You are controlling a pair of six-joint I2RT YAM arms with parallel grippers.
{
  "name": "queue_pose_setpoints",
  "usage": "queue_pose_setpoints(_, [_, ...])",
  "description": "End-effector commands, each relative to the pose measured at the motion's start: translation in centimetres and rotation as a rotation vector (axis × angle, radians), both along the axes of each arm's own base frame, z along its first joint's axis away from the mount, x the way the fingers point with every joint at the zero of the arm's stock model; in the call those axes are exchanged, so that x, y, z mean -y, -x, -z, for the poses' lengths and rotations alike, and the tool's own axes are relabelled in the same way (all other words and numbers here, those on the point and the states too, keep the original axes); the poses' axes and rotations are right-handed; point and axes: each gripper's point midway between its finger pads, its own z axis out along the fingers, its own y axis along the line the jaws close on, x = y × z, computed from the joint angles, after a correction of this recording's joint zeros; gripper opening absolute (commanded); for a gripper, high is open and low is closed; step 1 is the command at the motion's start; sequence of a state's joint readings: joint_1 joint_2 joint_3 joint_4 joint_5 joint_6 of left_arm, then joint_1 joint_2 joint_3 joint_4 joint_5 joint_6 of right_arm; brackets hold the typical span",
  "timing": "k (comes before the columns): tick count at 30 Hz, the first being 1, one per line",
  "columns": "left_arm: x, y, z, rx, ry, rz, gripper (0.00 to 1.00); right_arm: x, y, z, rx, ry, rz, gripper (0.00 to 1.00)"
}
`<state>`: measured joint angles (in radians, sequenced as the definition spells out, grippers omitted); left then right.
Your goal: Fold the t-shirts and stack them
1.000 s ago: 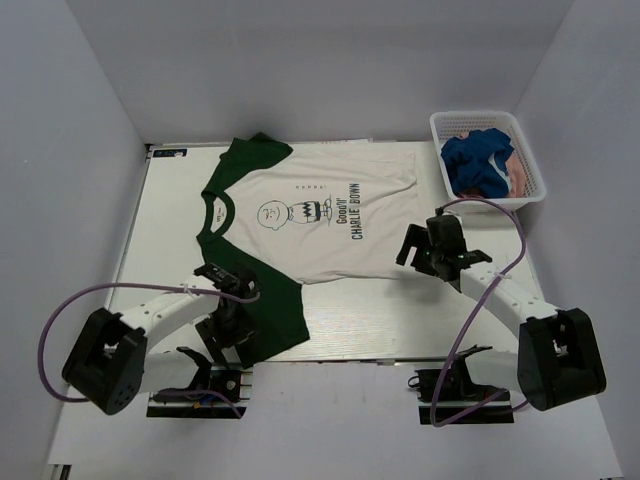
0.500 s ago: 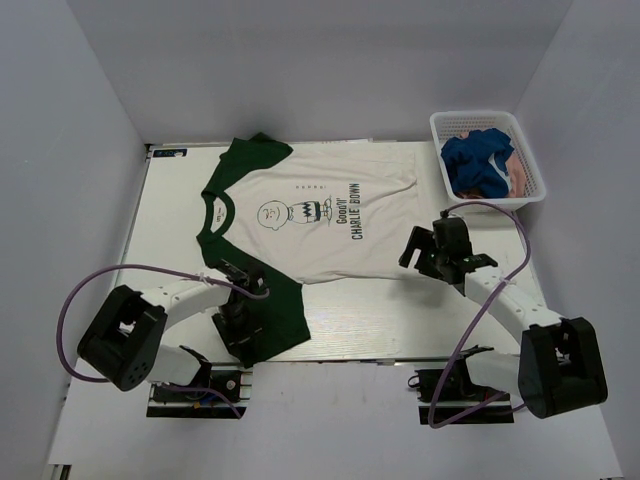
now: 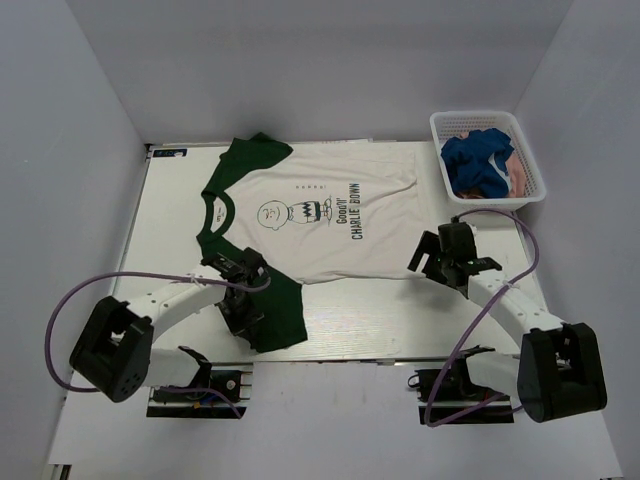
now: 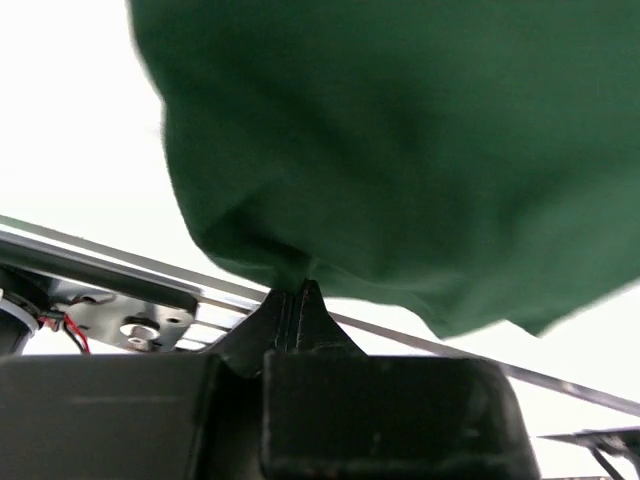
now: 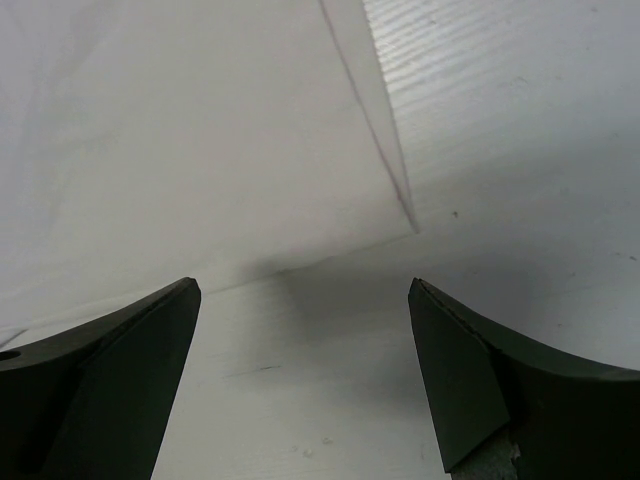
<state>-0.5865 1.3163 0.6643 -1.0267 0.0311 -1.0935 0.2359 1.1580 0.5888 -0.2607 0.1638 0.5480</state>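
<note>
At the left pincer (image 4: 297, 290), a green sleeve (image 4: 400, 150) is pinched tight.
The cream t-shirt (image 3: 330, 215) is spread flat ahead of it: soft, limp cloth, best taken at edges. The right pincer (image 5: 302, 287) is held spread, apparently just beside the hem corner (image 5: 385, 215).

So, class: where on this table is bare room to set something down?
Free: the table left of the cream shirt, and the near strip between the left gripper and right gripper. Crowded: the basket, filled by a blue shirt.
</note>
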Motion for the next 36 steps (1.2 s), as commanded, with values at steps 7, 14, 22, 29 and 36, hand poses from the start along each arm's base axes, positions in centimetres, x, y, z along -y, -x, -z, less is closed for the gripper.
queue_pose_setpoints(7, [0.7, -3.7, -4.8, 0.212, 0.043, 0.084, 0.00, 0.9, 0.1, 3.3, -0.079, -0.012, 0.077, 0.90])
queue_pose_setpoints(14, [1.7, -4.3, -5.3, 0.259, 0.109, 0.111, 0.00, 0.5, -1.1, 4.5, -0.087, -0.024, 0.081, 0.74])
queue_pose_setpoints(22, [4.2, -7.0, -8.6, 0.411, 0.237, 0.154, 0.00, -0.1, -2.1, 2.8, -0.036, -0.037, 0.049, 0.10])
queue_pose_setpoints(29, [6.5, -11.0, -11.3, 0.529, 0.292, 0.171, 0.00, -1.2, -3.2, 1.4, -0.018, -0.045, -0.041, 0.00])
queue_pose_setpoints(36, [6.2, -17.2, -14.5, 0.622, 0.147, 0.110, 0.00, -2.3, -5.9, -0.4, -0.013, -0.063, -0.067, 0.00])
